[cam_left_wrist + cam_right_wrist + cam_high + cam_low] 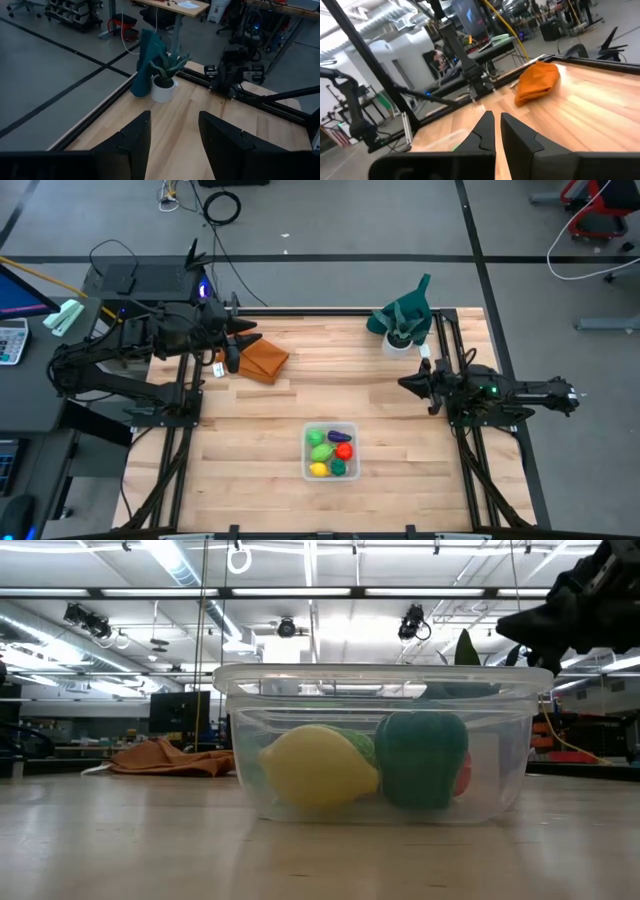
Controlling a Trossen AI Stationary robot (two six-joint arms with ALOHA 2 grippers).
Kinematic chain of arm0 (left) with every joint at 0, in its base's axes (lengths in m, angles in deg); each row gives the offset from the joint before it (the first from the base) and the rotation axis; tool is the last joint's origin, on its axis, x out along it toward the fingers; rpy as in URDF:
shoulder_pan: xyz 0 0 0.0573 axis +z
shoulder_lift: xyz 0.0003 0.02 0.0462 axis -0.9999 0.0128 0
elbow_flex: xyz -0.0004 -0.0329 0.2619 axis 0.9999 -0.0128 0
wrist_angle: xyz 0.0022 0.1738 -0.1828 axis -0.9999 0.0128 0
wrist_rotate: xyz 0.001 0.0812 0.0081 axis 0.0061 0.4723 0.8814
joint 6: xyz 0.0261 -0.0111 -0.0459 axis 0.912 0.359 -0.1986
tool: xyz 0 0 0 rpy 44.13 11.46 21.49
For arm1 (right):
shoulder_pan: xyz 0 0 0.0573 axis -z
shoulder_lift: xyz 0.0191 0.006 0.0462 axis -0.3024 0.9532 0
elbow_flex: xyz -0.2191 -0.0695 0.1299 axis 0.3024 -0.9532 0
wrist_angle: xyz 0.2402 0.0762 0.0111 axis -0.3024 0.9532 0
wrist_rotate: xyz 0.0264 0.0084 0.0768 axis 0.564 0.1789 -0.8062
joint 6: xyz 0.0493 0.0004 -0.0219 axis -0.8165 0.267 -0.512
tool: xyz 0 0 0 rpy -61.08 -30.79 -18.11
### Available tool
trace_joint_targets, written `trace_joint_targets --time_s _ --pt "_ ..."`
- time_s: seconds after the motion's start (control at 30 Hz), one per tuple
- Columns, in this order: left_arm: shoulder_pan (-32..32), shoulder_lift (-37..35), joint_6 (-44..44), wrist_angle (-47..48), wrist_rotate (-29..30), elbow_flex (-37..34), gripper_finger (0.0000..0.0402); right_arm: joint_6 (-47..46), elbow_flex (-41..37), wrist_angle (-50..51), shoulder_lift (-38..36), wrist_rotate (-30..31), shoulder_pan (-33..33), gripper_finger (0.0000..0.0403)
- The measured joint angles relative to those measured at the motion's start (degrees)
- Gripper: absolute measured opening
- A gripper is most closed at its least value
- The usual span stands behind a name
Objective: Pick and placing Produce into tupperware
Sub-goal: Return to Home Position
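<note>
All six pieces of produce are seen inside the clear tub, which stands on the surface toward its front edge, about midway between the two arms. The yellow piece and the dark green piece are pressed against the near wall. The red piece, the purple piece and the two light green pieces are packed behind them. The toys are judged to be light, smooth and rounded, so they would be inclined to roll if tipped out. The tub is judged thin-walled and easily slid on the wood. Were it to be moved, it would best be taken by one wall just under the rim, with gentle pressure so that the plastic is not bowed. Nothing is held by either arm. The left hand is drawn back to the rear left of the surface, close to the orange cloth. Its fingers are spread apart and aimed across toward the white cup with its plant and dark green cloth. The right hand is held low at the right side, well apart from the tub, pointing leftward, with its fingers brought together on nothing.
</note>
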Motion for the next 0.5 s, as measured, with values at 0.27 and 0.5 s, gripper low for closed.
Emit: trace_joint_targets --time_s 0.27,0.5 --pt "0.0 0.0 -0.03 0.51 0.0 0.0 0.0174 5.26 -0.1 1.38 -0.02 -2.72 -0.02 0.0" --pt "-0.09 -0.13 0.9 -1.23 -2.81 0.0 0.0173 9.1 0.48 2.93 0.0 -3.0 -0.02 0.0"
